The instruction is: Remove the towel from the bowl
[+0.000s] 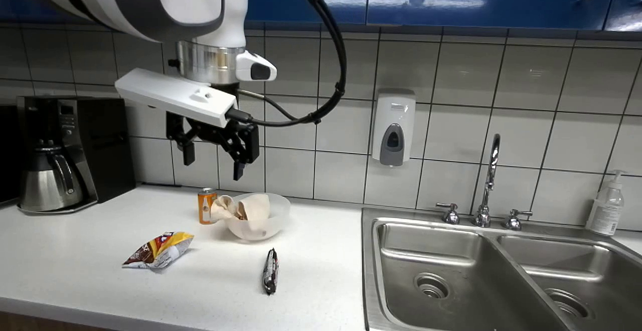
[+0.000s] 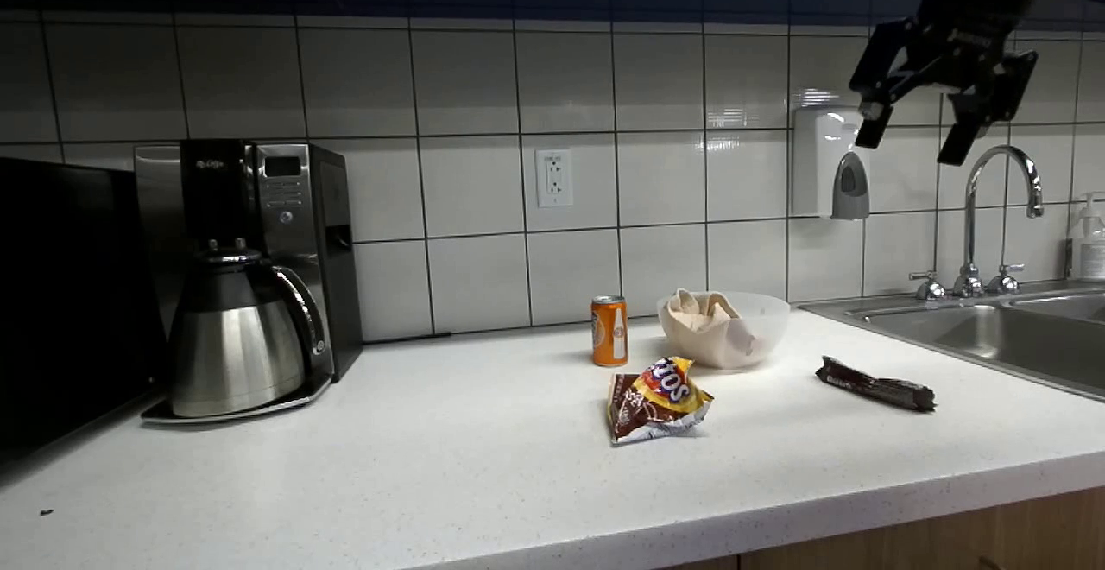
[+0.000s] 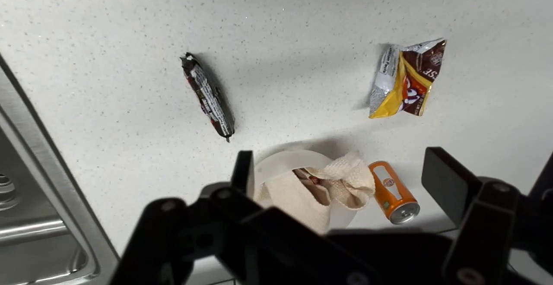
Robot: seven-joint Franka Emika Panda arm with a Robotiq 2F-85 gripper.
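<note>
A cream towel [image 1: 255, 208] lies bunched in a translucent white bowl [image 1: 279, 216] on the counter. Part of the towel hangs over the rim on the can's side. Both also show in an exterior view, the towel [image 2: 710, 332] and the bowl [image 2: 770, 325]. In the wrist view the towel [image 3: 298, 201] has a fold with something dark red inside, and the bowl [image 3: 291, 159] is partly hidden by a finger. My gripper [image 1: 213, 164] is open and empty, well above the bowl. It also shows in an exterior view [image 2: 915, 140] and the wrist view [image 3: 345, 176].
An orange can [image 3: 392, 192] stands close beside the bowl. A chip bag [image 1: 159, 251] and a dark wrapped bar [image 1: 270, 272] lie in front. A coffee maker [image 2: 250, 294] stands at one end, a steel sink [image 1: 373, 251] at the other. Tiled wall is behind.
</note>
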